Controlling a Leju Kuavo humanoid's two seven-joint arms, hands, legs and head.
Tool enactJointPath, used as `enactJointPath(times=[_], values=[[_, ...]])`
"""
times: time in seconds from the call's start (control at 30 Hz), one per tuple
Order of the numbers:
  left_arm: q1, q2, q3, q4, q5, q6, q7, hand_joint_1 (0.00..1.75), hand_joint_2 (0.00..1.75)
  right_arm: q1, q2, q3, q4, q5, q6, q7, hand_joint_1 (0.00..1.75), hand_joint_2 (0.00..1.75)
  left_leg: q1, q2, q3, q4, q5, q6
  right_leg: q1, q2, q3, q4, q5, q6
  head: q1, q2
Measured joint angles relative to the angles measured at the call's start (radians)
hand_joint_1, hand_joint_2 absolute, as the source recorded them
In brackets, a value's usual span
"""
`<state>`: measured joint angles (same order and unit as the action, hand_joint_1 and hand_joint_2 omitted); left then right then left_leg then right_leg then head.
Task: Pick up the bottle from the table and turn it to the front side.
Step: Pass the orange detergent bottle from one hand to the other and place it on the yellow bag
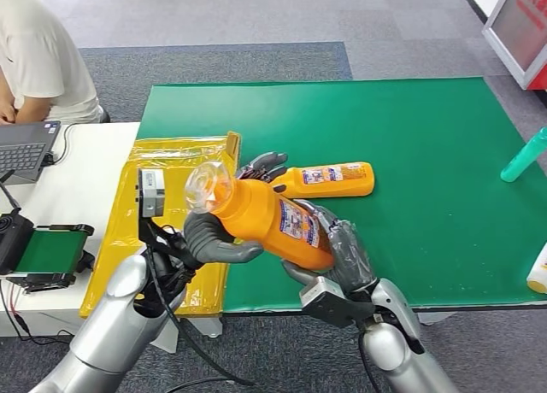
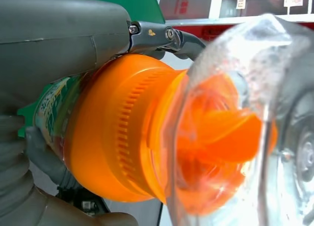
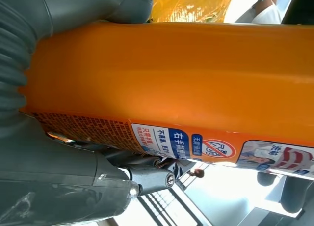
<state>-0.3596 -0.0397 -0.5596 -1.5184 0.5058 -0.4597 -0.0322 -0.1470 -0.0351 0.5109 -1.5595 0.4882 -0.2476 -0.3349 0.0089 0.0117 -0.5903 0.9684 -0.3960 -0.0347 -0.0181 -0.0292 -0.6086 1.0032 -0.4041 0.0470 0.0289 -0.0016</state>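
The orange bottle (image 1: 271,218) is up in the air, over the near edge of the green mat (image 1: 426,137). Both robot hands hold it. It lies on its side, with its clear cap (image 1: 208,186) pointing toward the robot's left. The bottom end is hidden inside the right hand (image 1: 338,252), so its base cannot be seen. In the left wrist view the cap (image 2: 237,123) is very close and blurry, and the things behind it are hard to make out.

The bottle is smooth, shiny plastic. Its neck (image 2: 122,132) has small ridges all around it. The cap is see-through like glass, with an orange spout inside. A label (image 3: 207,147) with blue, red and white parts runs along its side, but the small writing is too tiny to read.

The left hand (image 1: 216,239) wraps its dark fingers around the neck end, with the thick thumb lying under the body. The right hand is closed around the bottom end, and its fingers curl over the label.

A second orange bottle (image 1: 326,179) lies flat on the mat just behind the held one. A teal bottle (image 1: 526,156) lies at the far right and is cut off by the edge. A flat cardboard piece wrapped in yellow tape lies across the mat's left edge. A person (image 1: 38,55) sits by a laptop (image 1: 26,149) on the white table (image 1: 91,171).
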Motion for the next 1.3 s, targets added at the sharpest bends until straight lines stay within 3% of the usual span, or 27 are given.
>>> enactJointPath(times=[0.8, 1.3], values=[[0.029, 0.000, -0.028, 0.000, -0.006, 0.007, -0.027, 0.00, 1.75, 0.000, 0.000, -0.018, -0.039, -0.046, -0.021, -0.002, 1.75, 1.75, 0.000, 0.000, -0.001, 0.000, 0.000, 0.000, 0.000, 0.000, 0.000, 0.000, 0.000, 0.000, 0.000, 0.000], [0.041, -0.014, -0.050, -0.011, -0.209, 0.089, -0.080, 0.00, 1.75, -0.005, 0.000, -0.019, -0.045, -0.032, -0.025, 0.008, 1.75, 1.75, 0.000, 0.000, -0.001, 0.000, 0.000, 0.000, 0.000, 0.000, 0.000, 0.000, 0.000, 0.000, 0.000, 0.000]])
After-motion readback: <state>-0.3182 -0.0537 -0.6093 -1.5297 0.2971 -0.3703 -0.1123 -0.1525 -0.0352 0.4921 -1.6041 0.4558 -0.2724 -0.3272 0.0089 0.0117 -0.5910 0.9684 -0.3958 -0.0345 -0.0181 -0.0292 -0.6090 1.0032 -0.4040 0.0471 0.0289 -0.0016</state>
